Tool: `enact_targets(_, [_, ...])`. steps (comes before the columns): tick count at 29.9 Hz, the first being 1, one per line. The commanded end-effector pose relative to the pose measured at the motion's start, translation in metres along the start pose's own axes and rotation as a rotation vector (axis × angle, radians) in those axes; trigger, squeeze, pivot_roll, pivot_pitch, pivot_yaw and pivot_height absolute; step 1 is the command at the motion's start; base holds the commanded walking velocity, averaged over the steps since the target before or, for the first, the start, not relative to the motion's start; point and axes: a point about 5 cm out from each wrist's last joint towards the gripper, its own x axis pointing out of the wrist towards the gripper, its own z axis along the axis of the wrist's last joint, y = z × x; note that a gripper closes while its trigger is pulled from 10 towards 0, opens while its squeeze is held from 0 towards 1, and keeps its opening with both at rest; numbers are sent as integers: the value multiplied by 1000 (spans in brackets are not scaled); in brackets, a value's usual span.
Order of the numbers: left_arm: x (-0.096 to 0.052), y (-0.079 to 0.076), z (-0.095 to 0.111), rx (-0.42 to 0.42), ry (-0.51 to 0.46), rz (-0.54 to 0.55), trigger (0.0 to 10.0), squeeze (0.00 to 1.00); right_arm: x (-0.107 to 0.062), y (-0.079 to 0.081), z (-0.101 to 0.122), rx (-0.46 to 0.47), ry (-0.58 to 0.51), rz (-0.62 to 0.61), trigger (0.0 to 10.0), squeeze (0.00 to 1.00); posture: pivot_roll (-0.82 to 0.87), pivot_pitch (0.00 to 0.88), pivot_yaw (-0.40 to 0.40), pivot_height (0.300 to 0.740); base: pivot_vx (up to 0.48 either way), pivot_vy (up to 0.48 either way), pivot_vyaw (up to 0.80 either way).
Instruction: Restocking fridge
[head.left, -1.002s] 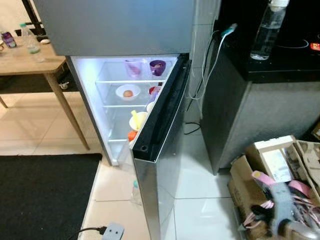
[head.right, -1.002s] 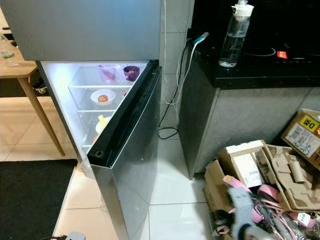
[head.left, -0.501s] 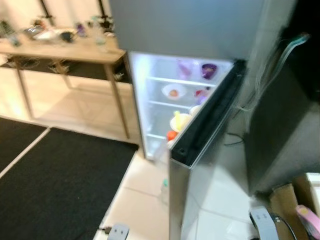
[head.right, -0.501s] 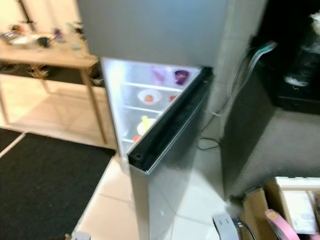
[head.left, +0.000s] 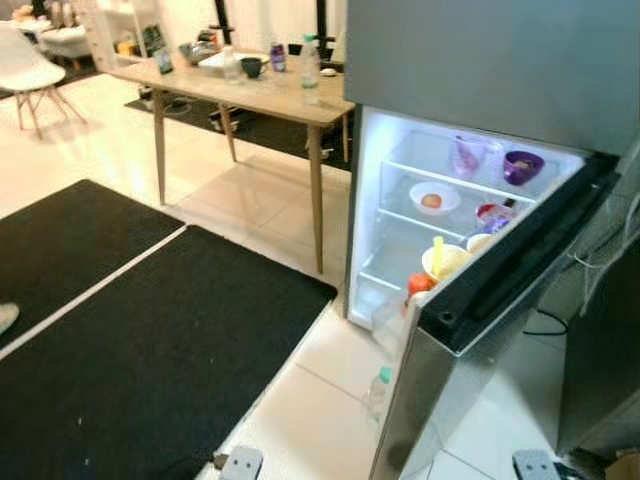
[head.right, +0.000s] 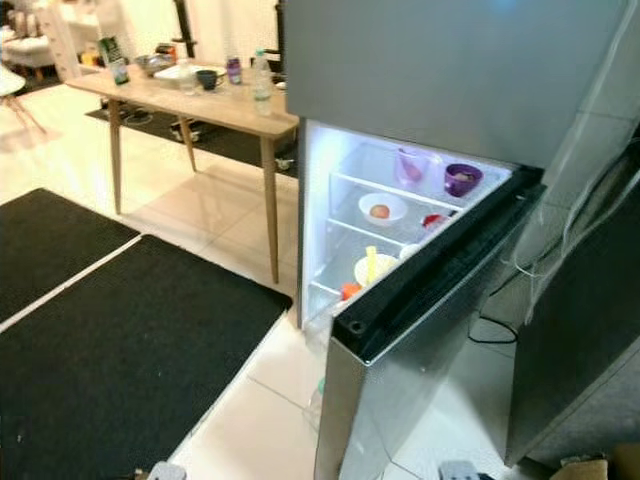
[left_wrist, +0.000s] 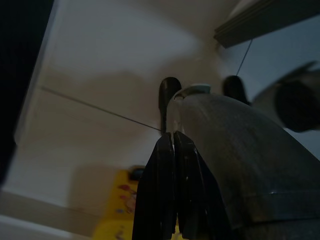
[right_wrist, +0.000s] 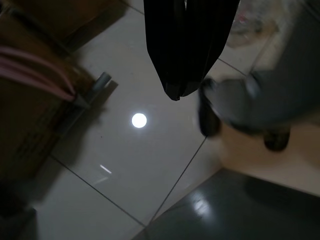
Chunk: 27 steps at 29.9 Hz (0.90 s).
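Both grippers: we are hanging the left gripper (left_wrist: 174, 136) and right gripper (right_wrist: 175, 95) idle over the floor, fingers pressed together, carrying nothing.
Fridge (head.left: 470, 150): standing ahead, door (head.left: 500, 300) swung wide for restocking.
Table (head.left: 230, 90): waiting beside the fridge, bottles (head.left: 310, 72) likely our stock.

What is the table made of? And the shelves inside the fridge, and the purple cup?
The table looks like light wood with a matte finish: pale tan top, slim tapered legs. The fridge shelves seem to be clear glass or plastic, since light passes through them. The purple cup is probably plastic, given its bright, even colour and slight shine.
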Motion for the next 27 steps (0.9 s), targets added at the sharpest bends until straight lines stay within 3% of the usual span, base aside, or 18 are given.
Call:
enact_targets(1, [-2, 0, -11, 5, 49, -3, 10000, 0, 1, 1, 7, 11, -21, -3, 10000, 0, -63, 0, -20, 740, 0, 0, 750])
enact_targets(7, [-1, 0, -10, 8, 46, -8, 10000, 0, 1, -1, 11, 41, -58, -9, 10000, 0, -63, 0, -20, 740, 0, 0, 706])
enact_targets(14, [-1, 0, -10, 10, 47, -14, 10000, 0, 0, -2, 53, 164, -277, 72, 10000, 0, -64, 0, -16, 740, 0, 0, 0])
enact_targets(15, [-2, 0, -10, 11, 47, -14, 10000, 0, -2, -2, 66, 168, -346, 115, 10000, 0, -63, 0, -15, 740, 0, 0, 0])
enact_targets(19, [-2, 1, -10, 11, 48, -14, 10000, 0, -5, -2, 82, 156, -418, 167, 10000, 0, -64, 0, -14, 740, 0, 0, 0])
enact_targets(23, [-2, 1, -11, 9, 49, -14, 10000, 0, -13, -1, 115, 139, -562, 307, 10000, 0, -65, 0, -14, 740, 0, 0, 0])
enact_targets(27, [-2, 1, -13, 6, 53, -18, 10000, 0, -30, 12, 159, 3, -711, 567, 10000, 0, -62, 0, -18, 740, 0, 0, 0])
